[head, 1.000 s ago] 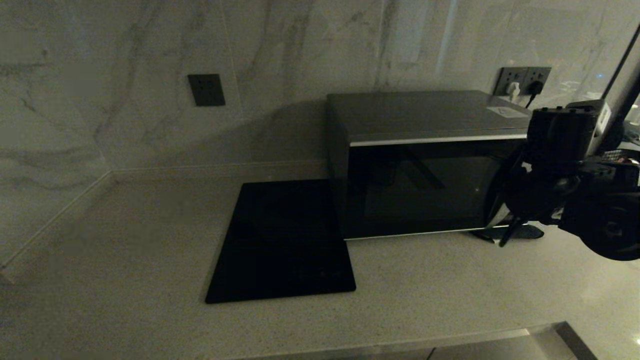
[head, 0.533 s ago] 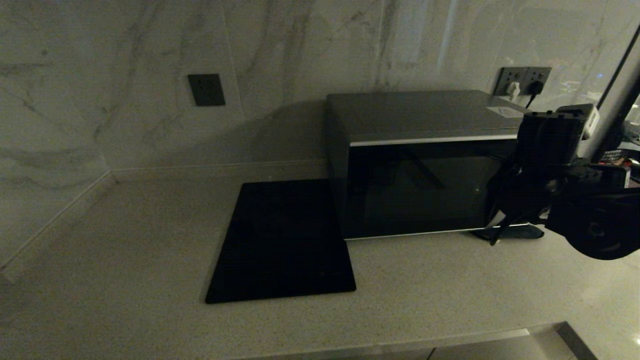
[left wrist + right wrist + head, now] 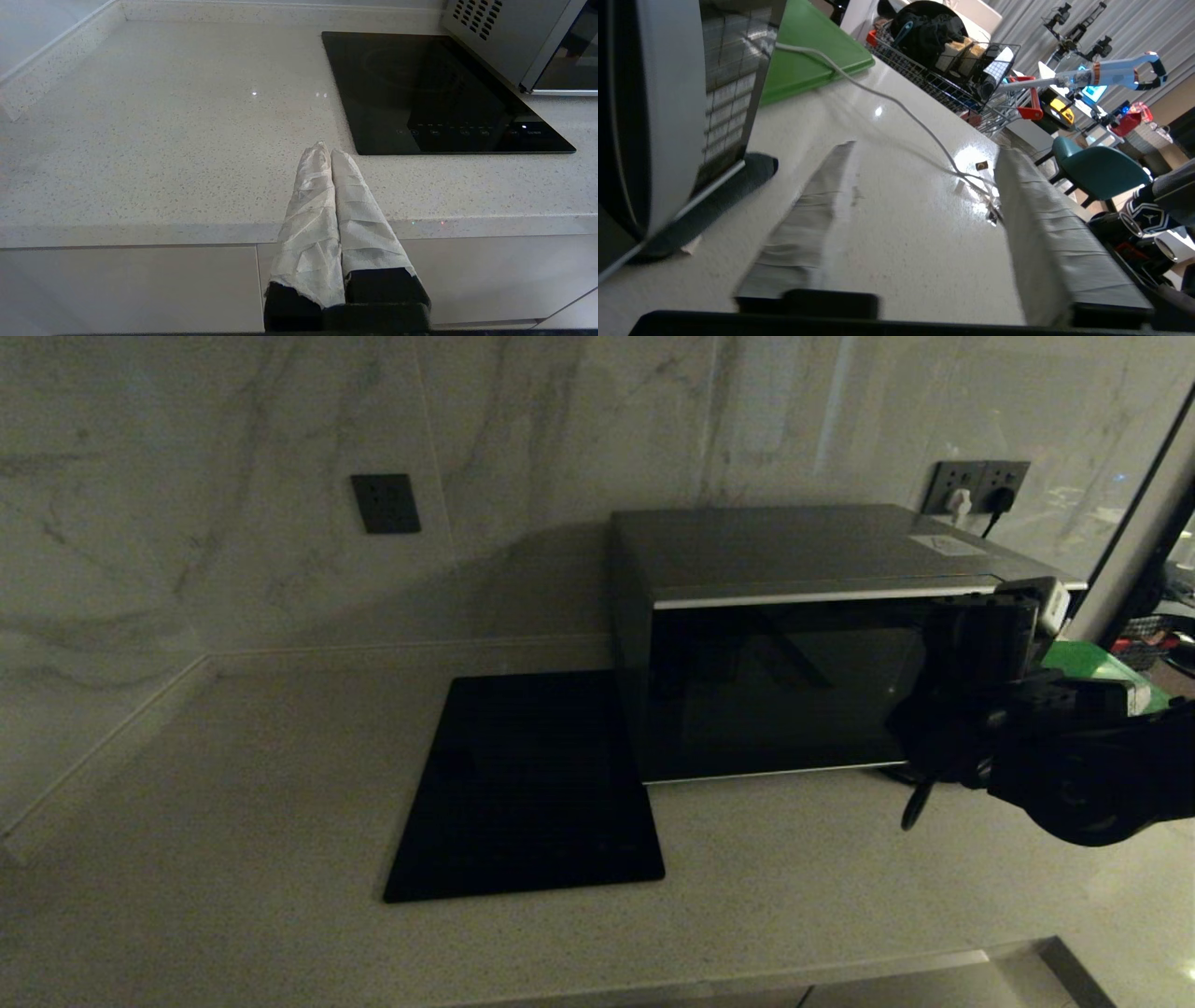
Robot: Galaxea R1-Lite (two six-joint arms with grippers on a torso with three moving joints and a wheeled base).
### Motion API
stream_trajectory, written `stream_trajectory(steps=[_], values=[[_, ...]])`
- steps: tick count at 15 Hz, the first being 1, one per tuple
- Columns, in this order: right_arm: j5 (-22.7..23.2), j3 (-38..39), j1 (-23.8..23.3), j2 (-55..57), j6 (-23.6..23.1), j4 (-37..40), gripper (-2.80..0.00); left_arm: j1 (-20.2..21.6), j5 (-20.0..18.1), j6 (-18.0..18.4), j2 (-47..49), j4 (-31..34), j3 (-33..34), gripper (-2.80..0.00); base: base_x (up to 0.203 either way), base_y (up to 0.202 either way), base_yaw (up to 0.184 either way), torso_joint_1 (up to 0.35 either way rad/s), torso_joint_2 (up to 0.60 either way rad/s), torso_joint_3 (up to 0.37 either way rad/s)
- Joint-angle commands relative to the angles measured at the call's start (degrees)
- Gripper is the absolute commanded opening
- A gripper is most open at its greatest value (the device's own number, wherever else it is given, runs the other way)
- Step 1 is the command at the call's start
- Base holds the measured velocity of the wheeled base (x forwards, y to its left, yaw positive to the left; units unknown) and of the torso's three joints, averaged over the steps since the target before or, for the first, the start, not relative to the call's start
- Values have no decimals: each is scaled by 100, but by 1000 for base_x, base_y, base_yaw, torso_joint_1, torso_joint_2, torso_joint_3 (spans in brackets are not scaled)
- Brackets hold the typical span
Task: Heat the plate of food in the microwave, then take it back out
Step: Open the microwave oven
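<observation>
The silver-grey microwave (image 3: pixel 794 555) stands on the counter with its dark glass door shut. The plate of food is out of view. My right arm (image 3: pixel 1055 775) hangs low in front of the microwave's right end. In the right wrist view my right gripper (image 3: pixel 927 149) is open, its taped fingers (image 3: pixel 808 219) spread wide over bare counter with nothing between them, and the microwave's front corner (image 3: pixel 654 116) is close beside it. My left gripper (image 3: pixel 329 150) is shut and empty, parked over the counter's front edge.
A flat black cooktop (image 3: pixel 527 784) lies left of the microwave. A green board (image 3: pixel 1092 667) lies to the microwave's right, with a white cable (image 3: pixel 896 105) trailing over the counter. A wire basket (image 3: pixel 957 60) stands past the counter's end. Marble walls close the back and left.
My right arm has moved left and lower across the microwave's right end, uncovering the green board. Its fingers now stand open.
</observation>
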Motion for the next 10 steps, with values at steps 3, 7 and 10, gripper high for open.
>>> stream_trajectory(steps=[3,7,10], values=[[-49,757,26,-32,500,-499,0,1,9,-3,-1,-2,0,-280,0,0,0,0,0,0],[-49,-166,117,265,823,-523,0,1,0,-3,-1,-2,0,-280,0,0,0,0,0,0],[-49,-671,119,538,908,-534,0,1,6,-3,-1,-2,0,-280,0,0,0,0,0,0]])
